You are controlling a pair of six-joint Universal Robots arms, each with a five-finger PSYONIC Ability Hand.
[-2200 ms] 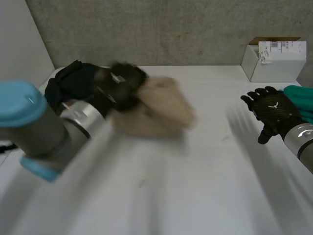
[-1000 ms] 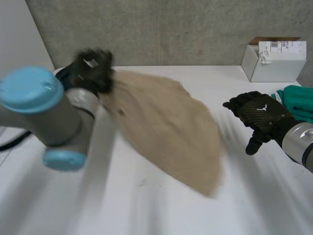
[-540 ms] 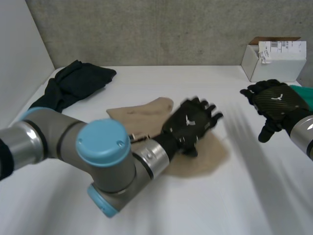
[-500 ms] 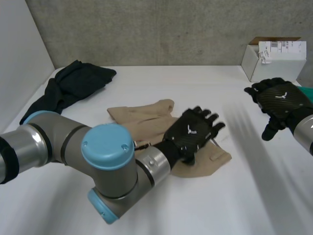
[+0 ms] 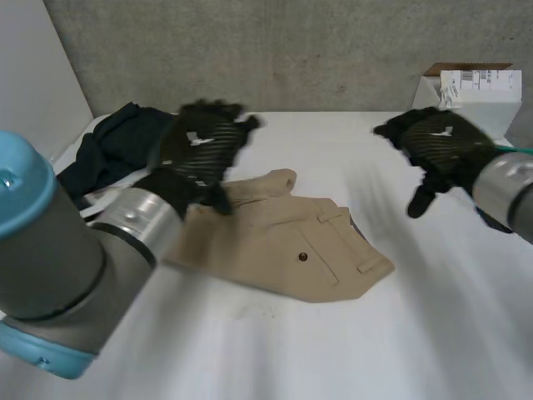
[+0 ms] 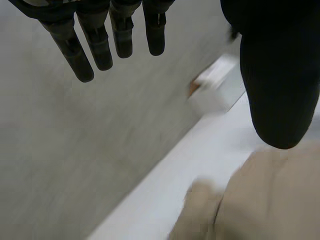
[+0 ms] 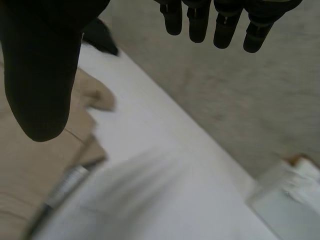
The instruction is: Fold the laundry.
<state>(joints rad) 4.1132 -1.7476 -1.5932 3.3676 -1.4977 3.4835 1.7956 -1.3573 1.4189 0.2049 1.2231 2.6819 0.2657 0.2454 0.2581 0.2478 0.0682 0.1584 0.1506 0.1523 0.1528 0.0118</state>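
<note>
A tan pair of shorts lies spread flat on the white table, pocket button facing up. My left hand hovers open above the shorts' back left part, holding nothing. In the left wrist view the left hand has straight fingers, with the tan cloth below its thumb. My right hand is open in the air over the table, to the right of the shorts. In the right wrist view the right hand is spread, and the shorts' edge lies beneath the thumb.
A pile of dark clothes lies at the table's back left corner, behind my left arm. A white cardboard box stands at the back right by the grey wall. Bare table stretches in front of the shorts.
The left hand flung the tan shorts out, let go, pressed on them, then lifted away to the back left. The right hand has moved leftwards, nearer the shorts.
</note>
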